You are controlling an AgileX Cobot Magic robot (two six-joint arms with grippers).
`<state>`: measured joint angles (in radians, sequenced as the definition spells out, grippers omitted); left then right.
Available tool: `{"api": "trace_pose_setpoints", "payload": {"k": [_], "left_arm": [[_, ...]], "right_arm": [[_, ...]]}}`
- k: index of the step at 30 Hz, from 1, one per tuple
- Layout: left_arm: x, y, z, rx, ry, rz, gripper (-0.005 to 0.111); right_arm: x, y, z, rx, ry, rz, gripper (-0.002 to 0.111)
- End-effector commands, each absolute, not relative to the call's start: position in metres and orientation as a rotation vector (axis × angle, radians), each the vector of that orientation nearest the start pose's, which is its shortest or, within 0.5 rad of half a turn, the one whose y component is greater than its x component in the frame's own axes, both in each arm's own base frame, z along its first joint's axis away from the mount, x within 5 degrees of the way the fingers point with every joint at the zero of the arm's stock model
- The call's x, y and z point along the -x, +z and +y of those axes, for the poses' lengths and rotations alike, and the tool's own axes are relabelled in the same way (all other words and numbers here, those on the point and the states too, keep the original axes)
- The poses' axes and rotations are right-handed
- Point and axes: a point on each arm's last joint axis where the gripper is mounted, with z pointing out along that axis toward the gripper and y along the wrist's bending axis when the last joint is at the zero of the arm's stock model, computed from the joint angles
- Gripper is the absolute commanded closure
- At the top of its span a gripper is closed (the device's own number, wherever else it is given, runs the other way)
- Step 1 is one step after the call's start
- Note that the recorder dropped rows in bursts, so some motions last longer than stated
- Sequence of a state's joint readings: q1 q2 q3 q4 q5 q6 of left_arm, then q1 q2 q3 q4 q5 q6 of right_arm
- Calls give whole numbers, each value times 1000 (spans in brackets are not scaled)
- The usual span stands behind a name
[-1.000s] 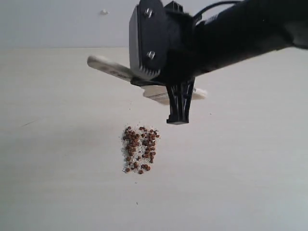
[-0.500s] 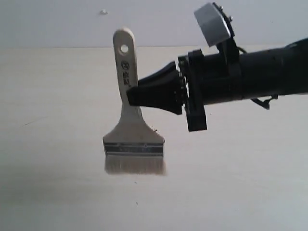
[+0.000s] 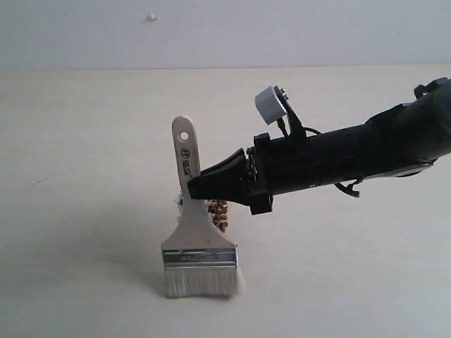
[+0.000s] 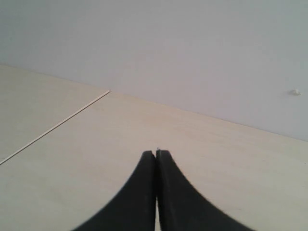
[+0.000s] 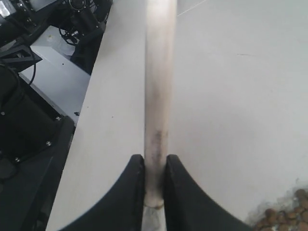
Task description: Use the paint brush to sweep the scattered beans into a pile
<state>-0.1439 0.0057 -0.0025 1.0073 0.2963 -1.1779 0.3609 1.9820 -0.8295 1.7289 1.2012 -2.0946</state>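
Observation:
My right gripper [image 3: 195,187] is shut on the cream handle of the paint brush [image 3: 198,252], which stands upright with its whitish bristles down on the pale table [image 3: 84,211]. Only a small patch of the reddish-brown beans [image 3: 219,210] shows behind the handle, just above the silver ferrule; the rest of the pile is hidden by the brush. In the right wrist view the paint brush [image 5: 159,86] runs edge-on between the black fingers [image 5: 131,192] of my right gripper [image 5: 155,161], with beans [image 5: 286,211] at the corner. My left gripper [image 4: 156,155] is shut on nothing, over bare table.
The table's side edge [image 5: 91,120] drops off to dark equipment [image 5: 29,96] on the floor in the right wrist view. A thin seam line [image 4: 57,125] crosses the tabletop in the left wrist view. A white wall [image 3: 225,32] rises behind the table.
The right arm has lowered and drawn nearer with the brush; the bristles now rest on the table in front of the beans. A second ago the gripper hung over the uncovered pile.

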Motion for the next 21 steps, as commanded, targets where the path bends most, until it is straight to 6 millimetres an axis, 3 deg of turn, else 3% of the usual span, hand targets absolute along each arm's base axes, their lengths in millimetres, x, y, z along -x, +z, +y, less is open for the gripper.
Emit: {"api": "trace_pose_setpoints", "payload": {"k": [1,13,21], "left_arm": [[-56,199,15,235,-43,1628,107],[-56,199,15,235,-43,1628,107],[-56,199,15,235,-43,1628,107]], "right_arm": [[-282,139,195,1078,1430,1741,108],[-305,145,200,1097,1305,1738,108],[-310,138,197,1090,1194,1818,108]]}}
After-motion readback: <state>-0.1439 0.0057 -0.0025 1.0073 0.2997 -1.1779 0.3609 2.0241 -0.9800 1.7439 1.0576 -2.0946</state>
